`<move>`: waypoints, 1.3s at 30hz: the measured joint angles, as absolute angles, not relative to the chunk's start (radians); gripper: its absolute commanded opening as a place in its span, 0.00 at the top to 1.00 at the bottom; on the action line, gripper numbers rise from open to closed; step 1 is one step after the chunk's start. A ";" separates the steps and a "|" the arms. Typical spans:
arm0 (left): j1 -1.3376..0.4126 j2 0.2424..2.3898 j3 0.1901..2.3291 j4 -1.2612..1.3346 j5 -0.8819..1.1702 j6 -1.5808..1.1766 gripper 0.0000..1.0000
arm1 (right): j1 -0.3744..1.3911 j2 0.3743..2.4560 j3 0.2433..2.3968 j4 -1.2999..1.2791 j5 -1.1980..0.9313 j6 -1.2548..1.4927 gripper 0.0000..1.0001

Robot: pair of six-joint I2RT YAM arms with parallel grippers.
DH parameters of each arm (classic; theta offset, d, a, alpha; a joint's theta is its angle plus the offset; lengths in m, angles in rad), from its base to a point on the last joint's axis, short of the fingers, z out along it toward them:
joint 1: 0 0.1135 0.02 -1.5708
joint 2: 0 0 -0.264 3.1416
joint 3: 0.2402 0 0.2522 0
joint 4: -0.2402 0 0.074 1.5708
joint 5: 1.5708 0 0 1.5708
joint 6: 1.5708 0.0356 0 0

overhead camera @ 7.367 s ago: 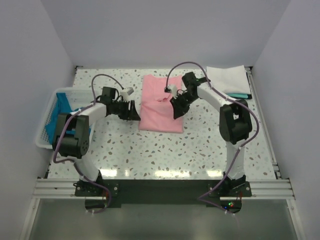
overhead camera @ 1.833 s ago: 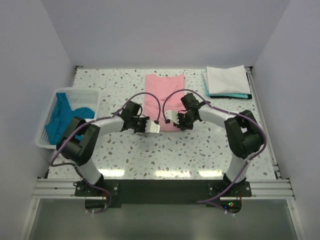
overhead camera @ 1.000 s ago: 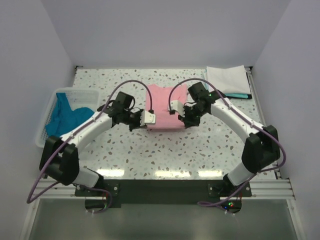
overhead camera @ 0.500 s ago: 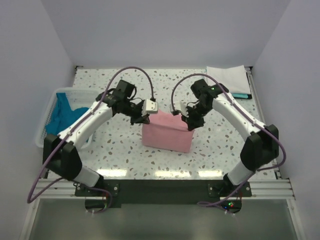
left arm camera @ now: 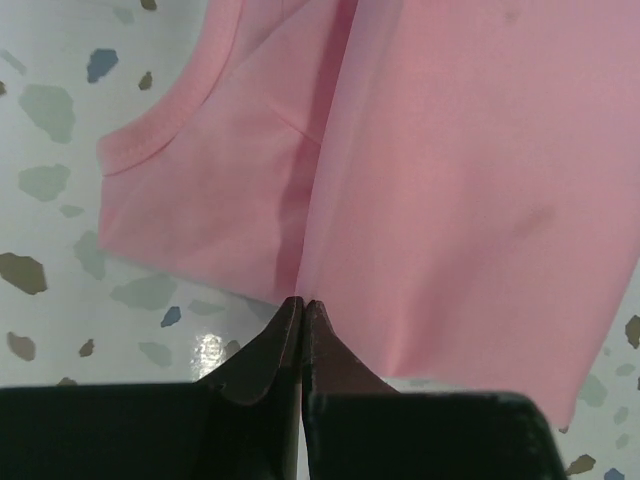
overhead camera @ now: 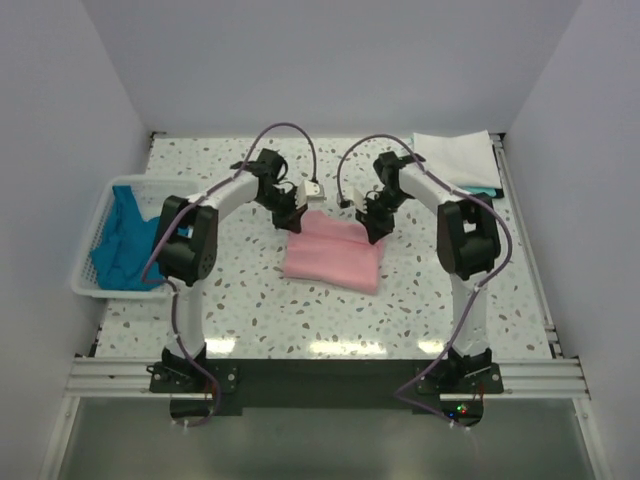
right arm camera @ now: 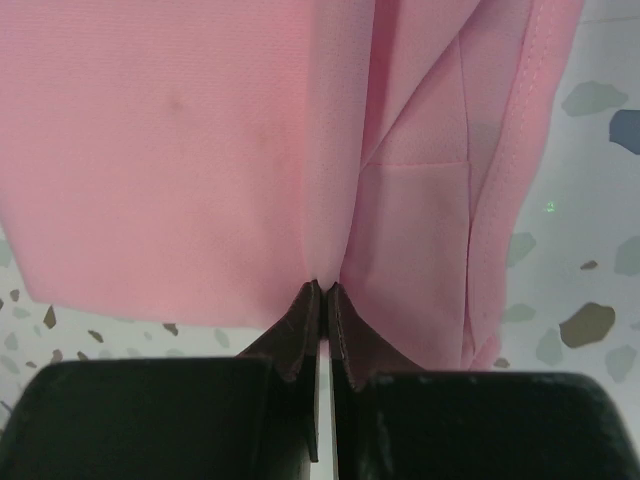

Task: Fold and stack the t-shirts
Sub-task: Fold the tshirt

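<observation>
The light pink t-shirt [overhead camera: 332, 258] lies folded into a rectangle in the middle of the table. My left gripper [overhead camera: 293, 216] is at its far left corner and my right gripper [overhead camera: 377, 229] at its far right corner. In the left wrist view the left gripper [left arm camera: 302, 302] is shut, pinching a crease of the pink t-shirt [left arm camera: 460, 180]. The right gripper [right arm camera: 323, 287] is likewise shut on a fold of the pink cloth [right arm camera: 180, 150]. A folded white t-shirt [overhead camera: 455, 158] lies on a teal-blue one [overhead camera: 483, 190] at the back right.
A white lattice basket [overhead camera: 92, 285] stands at the left table edge with a crumpled teal-blue t-shirt [overhead camera: 122, 235] in it. The speckled tabletop [overhead camera: 250, 300] shows around the pink shirt. Grey walls close in the far side and both sides.
Both grippers carried the pink shirt's edge up and toward the near side, then back a little and down. The shirt now lies lower, folded over and still held by both grippers.
</observation>
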State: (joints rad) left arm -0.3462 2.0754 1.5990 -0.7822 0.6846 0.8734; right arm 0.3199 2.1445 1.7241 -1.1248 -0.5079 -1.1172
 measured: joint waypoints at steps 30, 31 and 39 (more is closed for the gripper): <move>-0.427 1.443 0.942 -0.614 0.758 0.791 0.48 | 0.408 1.895 1.521 -1.112 -0.651 -0.770 0.78; -0.448 1.448 0.953 -0.593 0.750 0.783 0.48 | 0.400 1.913 1.545 -1.107 -0.668 -0.737 0.81; -0.599 1.656 1.081 -0.452 0.720 0.701 0.52 | 0.410 2.111 1.608 -1.037 -0.756 -0.476 0.87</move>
